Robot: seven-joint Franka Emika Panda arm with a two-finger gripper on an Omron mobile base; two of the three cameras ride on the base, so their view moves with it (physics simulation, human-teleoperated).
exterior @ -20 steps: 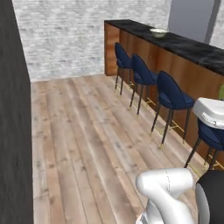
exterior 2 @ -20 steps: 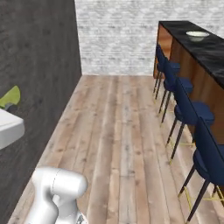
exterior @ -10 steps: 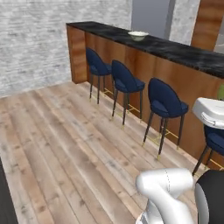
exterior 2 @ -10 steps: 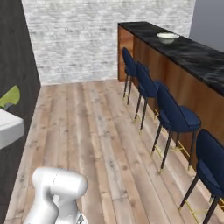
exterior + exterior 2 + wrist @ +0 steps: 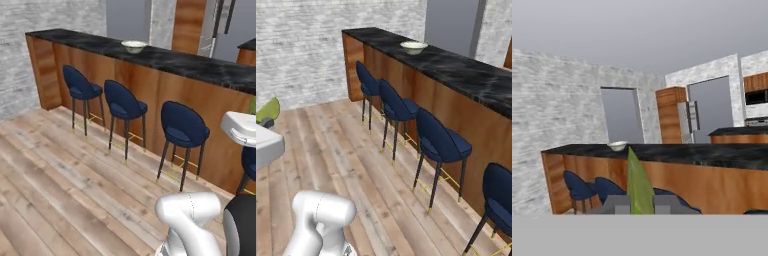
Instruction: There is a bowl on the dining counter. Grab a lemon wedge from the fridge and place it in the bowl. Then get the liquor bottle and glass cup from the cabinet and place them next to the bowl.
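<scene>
The two-finger gripper (image 5: pixel 640 204) is clenched on a thin yellow-green lemon wedge (image 5: pixel 639 186), which stands upright between the dark finger tips (image 5: pixel 617 204) w/ its pointed end up; gripped low, prob. so the wedge clears the fingers for a clean drop. The small, shallow, pale whitish-green bowl (image 5: pixel 134 46) sits on the long dining counter w/ black veined marble top over reddish wood (image 5: pixel 190 62), toward its far left end and well apart from the hand. A row of navy blue bar stools on thin dark legs (image 5: pixel 182 131) lines the near side of the counter, so the reach must go over them. The tall grey-beige fridge w/ steel handles (image 5: pixel 709 112) is far off to the right; its doors look shut, though that's hard to tell at this range. The wedge is not yet in the bowl.
</scene>
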